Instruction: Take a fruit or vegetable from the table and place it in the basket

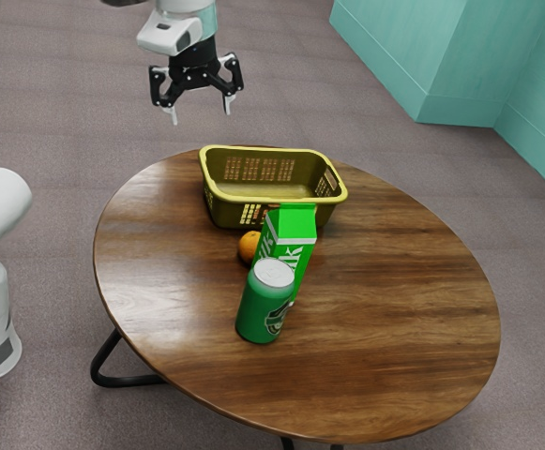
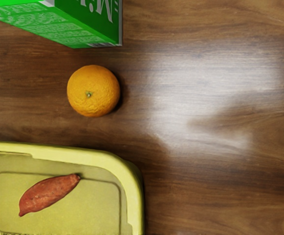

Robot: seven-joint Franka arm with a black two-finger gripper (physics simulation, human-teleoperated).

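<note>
The fingers (image 1: 226, 99) hang released, spread apart and empty, while on the desk (image 1: 394, 319) an orange (image 2: 93, 91) lies between the milk carton (image 1: 296, 223) and the basket (image 2: 83, 155) containing a sweet potato (image 2: 49, 194).

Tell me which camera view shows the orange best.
The wrist view: the orange appears whole there, nothing covering it, its stem end visible. The exterior view shows it smaller, partly covered by the green milk carton.
</note>
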